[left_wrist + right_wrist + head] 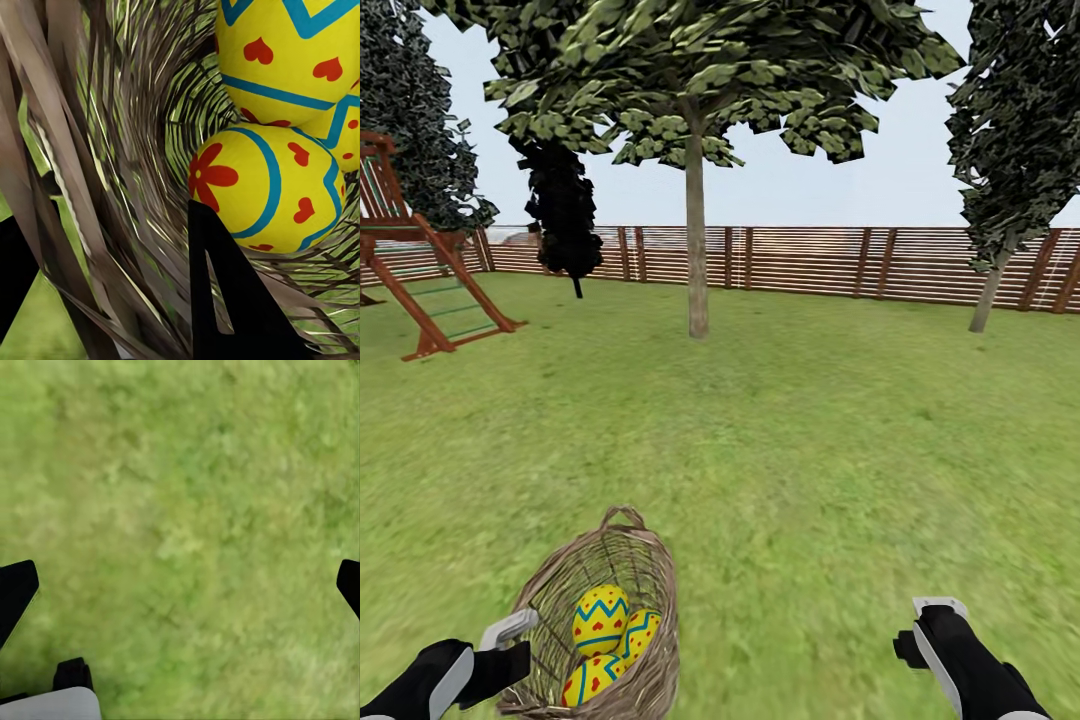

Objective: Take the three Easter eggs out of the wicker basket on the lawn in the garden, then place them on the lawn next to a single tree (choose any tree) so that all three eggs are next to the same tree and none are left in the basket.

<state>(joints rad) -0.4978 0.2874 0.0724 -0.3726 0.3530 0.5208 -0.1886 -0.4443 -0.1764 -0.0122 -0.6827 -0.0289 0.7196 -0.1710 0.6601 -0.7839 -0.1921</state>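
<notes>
Left gripper (510, 628) reaches the outer left wall of one wicker basket (650, 560), its fingers (225, 300) gripping that wall, one inside near the eggs. Right gripper (938, 606) hovers over bare lawn (810, 450) well to the basket's right, fingers (16, 589) wide apart and empty. One broad-canopied tree (696, 250) stands mid-lawn ahead of the basket. A slatted wooden fence (810, 260) rings the far edge; a wooden play tower (420, 270) stands at the far left. Three Easter eggs (600, 618) lie touching inside the basket.
</notes>
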